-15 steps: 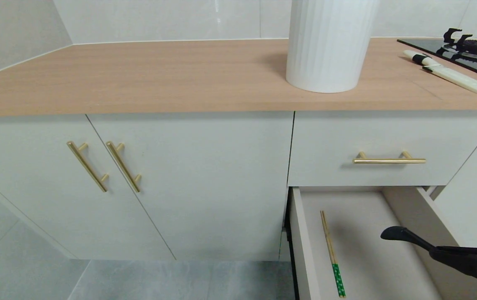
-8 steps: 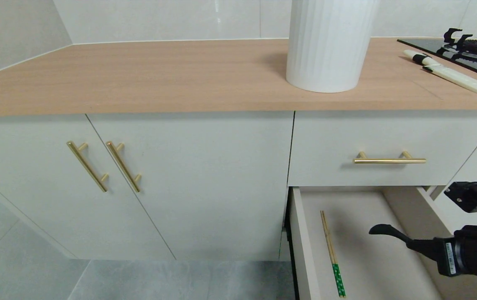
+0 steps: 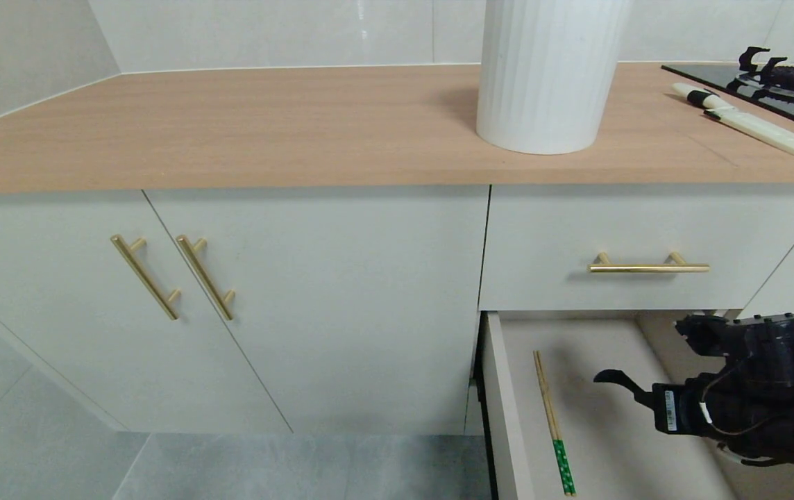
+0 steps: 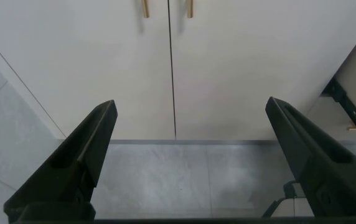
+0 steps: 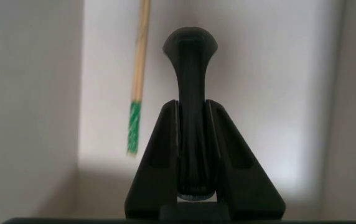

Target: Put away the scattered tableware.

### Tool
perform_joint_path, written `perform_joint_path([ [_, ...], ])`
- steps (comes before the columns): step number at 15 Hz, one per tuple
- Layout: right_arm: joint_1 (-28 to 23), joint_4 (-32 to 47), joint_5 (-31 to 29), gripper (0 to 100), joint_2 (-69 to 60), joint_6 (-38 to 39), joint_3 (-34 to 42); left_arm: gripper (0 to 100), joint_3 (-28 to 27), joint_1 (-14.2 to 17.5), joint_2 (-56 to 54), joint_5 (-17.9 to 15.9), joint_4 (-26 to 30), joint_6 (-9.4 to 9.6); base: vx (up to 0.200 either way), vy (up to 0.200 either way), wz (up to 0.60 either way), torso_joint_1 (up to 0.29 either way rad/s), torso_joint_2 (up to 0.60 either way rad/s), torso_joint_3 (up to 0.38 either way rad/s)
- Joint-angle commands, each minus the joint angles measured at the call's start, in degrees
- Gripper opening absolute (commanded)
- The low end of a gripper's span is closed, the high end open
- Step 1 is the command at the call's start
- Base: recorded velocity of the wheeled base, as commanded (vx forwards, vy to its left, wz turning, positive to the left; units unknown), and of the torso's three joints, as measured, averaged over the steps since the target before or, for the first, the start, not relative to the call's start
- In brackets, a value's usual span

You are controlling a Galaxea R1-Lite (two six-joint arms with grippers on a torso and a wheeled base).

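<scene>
The bottom drawer (image 3: 504, 417) is pulled out, down at 5 o'clock in the head view. A pair of chopsticks (image 3: 551, 423) lies inside it, close along the wall on the 9 o'clock side, with the green ends toward 6 o'clock. The right claw (image 3: 655, 408) is over the drawer's 3 o'clock side and is squeezed tight on a black spoon (image 3: 612, 378). The spoon's round end points toward 9 o'clock, near the chopsticks but not touching them. There is bare drawer floor between the two. From the right wrist, the spoon (image 5: 189, 50) sticks straight out of the claw (image 5: 190, 155), with the chopsticks (image 5: 139, 74) off to one side. The left claw (image 4: 190, 109) has its fingers wide apart with nothing between them, facing the cupboard doors (image 4: 228, 62) and the floor (image 4: 184, 174). Up on the counter (image 3: 230, 132), a knife (image 3: 744, 121) lies at 2 o'clock beside the stove (image 3: 786, 87). A tall white jar (image 3: 546, 76) stands at 12 o'clock.
</scene>
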Motion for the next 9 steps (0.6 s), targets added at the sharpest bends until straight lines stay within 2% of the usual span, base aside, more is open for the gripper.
perform_joint_path([
  [1,0.26,-6.01,-0.85,0,8.87,-0.03,2.54,100,0.01,0.0,0.02,0.01,-0.01,-0.01,0.0,0.0,0.0,0.0,0.0,0.0],
  [4,0.26,-14.97,-3.93,0,15.37,-0.03,3.68,100,0.01,0.0,0.02,0.01,-0.01,-0.01,0.0,0.0,0.0,0.0,0.0,0.0],
  [9,0.09,-21.56,-5.77,0,21.18,0.05,3.77,100,0.01,0.0,0.02,0.01,-0.01,-0.01,0.0,0.0,0.0,0.0,0.0,0.0],
])
